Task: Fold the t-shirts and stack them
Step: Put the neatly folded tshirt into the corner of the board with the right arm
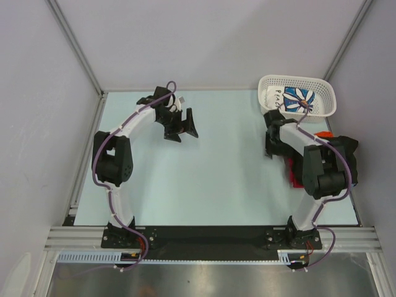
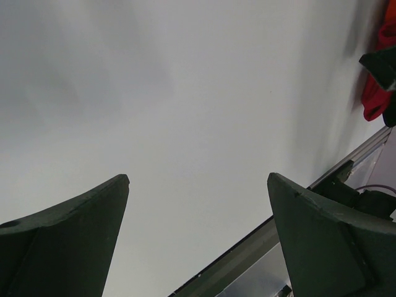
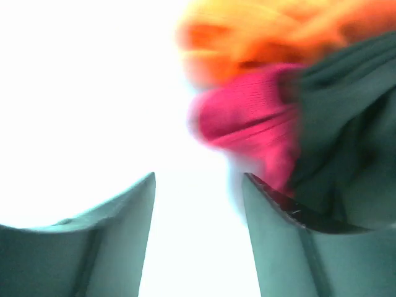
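Presently: both jaws apart

We log the worktop [image 1: 216,173]; basket [image 1: 328,106] far right holds daisy t-shirt [image 1: 301,94]; red t-shirt [image 1: 292,176] bunched at right edge. Left gripper [image 2: 198,179] jaws wide; right gripper [image 3: 199,179] jaws apart beside red cloth, empty.

This looks like a robotics lab test cell, not a home or shop. Plain grey wall panels [image 1: 204,37] close off the upper frame, held by bare aluminium posts [image 1: 74,43]. A pale table [image 1: 216,185] fills the middle. Along the bottom edge, the cabled left arm [image 1: 114,164] and right arm [image 1: 322,173] are bolted to a black plate [image 1: 210,238] on a slotted metal rail [image 1: 68,237]
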{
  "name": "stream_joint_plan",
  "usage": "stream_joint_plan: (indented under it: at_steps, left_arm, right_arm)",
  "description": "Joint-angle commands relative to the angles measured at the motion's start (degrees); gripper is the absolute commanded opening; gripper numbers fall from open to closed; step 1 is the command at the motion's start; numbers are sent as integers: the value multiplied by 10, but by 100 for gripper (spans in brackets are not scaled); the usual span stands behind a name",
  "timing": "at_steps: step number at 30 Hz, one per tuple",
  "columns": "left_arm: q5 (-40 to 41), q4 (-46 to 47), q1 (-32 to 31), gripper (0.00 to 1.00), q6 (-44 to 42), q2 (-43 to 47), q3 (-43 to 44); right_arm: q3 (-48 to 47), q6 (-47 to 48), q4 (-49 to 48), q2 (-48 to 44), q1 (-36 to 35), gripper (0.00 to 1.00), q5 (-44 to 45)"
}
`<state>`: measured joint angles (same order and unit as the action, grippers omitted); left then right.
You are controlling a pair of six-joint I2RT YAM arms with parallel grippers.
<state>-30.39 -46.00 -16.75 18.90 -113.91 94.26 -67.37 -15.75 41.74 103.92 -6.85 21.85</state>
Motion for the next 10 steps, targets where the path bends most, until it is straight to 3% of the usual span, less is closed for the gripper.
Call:
stream_joint_plan:
  at_steps: [1, 7, 10]
  left_arm:
    - [4, 15, 5, 100, -22, 49, 29]
    - [-14, 31, 4, 100, -32, 70, 15]
    - [-11, 55, 4, 100, -34, 90, 7]
  right_arm:
    - [-98, 36, -64, -128, -112, 99, -33]
    - [-232, 13, -149, -117, -181, 100, -152]
    - [-295, 35, -135, -89, -230, 100, -102]
